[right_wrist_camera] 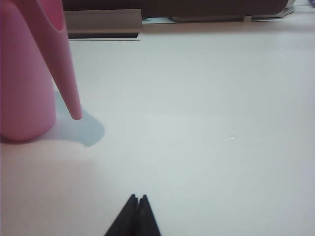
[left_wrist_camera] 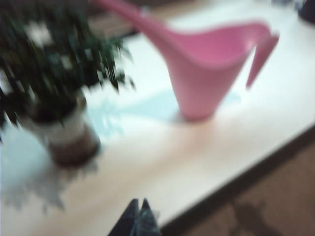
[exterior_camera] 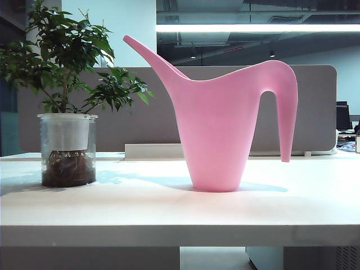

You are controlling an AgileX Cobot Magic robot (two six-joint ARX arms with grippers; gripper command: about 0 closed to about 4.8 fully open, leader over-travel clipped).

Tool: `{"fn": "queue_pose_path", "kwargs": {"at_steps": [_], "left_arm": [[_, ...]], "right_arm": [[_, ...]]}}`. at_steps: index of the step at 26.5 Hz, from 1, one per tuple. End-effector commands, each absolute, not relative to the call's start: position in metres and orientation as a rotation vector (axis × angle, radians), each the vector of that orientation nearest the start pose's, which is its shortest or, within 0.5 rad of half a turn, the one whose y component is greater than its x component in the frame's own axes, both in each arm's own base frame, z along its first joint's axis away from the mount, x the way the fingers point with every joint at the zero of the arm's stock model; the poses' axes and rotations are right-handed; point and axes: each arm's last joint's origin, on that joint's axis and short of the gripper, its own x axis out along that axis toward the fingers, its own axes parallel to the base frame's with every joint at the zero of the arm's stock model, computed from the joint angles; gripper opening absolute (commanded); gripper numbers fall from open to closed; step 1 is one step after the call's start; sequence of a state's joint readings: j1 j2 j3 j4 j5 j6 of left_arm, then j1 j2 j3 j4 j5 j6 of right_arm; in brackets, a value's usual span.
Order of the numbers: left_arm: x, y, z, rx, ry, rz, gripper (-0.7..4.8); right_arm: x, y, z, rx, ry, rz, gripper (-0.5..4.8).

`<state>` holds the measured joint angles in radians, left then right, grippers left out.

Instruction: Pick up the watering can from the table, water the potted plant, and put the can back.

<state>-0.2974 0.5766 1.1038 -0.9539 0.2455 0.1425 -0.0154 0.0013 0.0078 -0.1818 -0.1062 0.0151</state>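
The pink watering can (exterior_camera: 216, 132) stands upright in the middle of the white table (exterior_camera: 169, 208), spout toward the potted plant (exterior_camera: 67, 112) at the left. Neither arm shows in the exterior view. In the blurred left wrist view my left gripper (left_wrist_camera: 139, 203) is shut and empty above the table's front edge, with the plant (left_wrist_camera: 54, 93) and the can (left_wrist_camera: 206, 69) well beyond it. My right gripper (right_wrist_camera: 138, 197) is shut and empty low over bare table (right_wrist_camera: 206, 123), apart from the can's body (right_wrist_camera: 24, 78) and the hanging tip of its handle (right_wrist_camera: 69, 83).
A grey divider panel (exterior_camera: 140, 112) runs along the back of the table. A pale rail (exterior_camera: 152, 151) lies at its foot. The table's front edge (left_wrist_camera: 246, 174) drops to brown floor in the left wrist view.
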Motion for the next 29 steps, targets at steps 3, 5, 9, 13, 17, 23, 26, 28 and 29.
{"fn": "queue_pose_path", "kwargs": {"at_steps": [3,5,9,13,17,23,26,28,29], "left_arm": [[0.0582,-0.0253,0.3757,0.155,0.477,-0.572,-0.05],[0.0583,-0.0253,0.3759,0.155,0.474,-0.571,-0.05],[0.0583,-0.0253,0.3759,0.155,0.474,-0.571,-0.05],[0.0583,-0.0253,0.3759,0.155,0.474,-0.571,-0.05],[0.0585,-0.0254,0.3755,0.155,0.476,-0.572,-0.05],[0.0586,-0.0254,0.3753,0.155,0.477,-0.572,-0.05],[0.0586,-0.0254,0.3753,0.155,0.477,-0.572,-0.05],[0.0586,-0.0254,0.3753,0.155,0.477,-0.572,-0.05],[0.0586,-0.0254,0.3753,0.155,0.477,-0.572,-0.05]], "right_arm": [[0.0962,0.0016,0.1475,0.029,0.168,0.09,-0.05],[0.0962,0.0016,0.1476,0.029,0.168,0.09,-0.05],[0.0962,0.0016,0.1476,0.029,0.168,0.09,-0.05],[0.0962,0.0016,0.1476,0.029,0.168,0.09,-0.05],[0.0962,0.0016,0.1476,0.029,0.168,0.09,-0.05],[0.0962,0.0016,0.1476,0.029,0.168,0.09,-0.05],[0.0962,0.0019,0.1476,0.03,0.168,0.098,-0.05],[0.0962,0.0019,0.1476,0.03,0.168,0.098,-0.05],[0.0962,0.0019,0.1476,0.03,0.168,0.097,-0.05]]}}
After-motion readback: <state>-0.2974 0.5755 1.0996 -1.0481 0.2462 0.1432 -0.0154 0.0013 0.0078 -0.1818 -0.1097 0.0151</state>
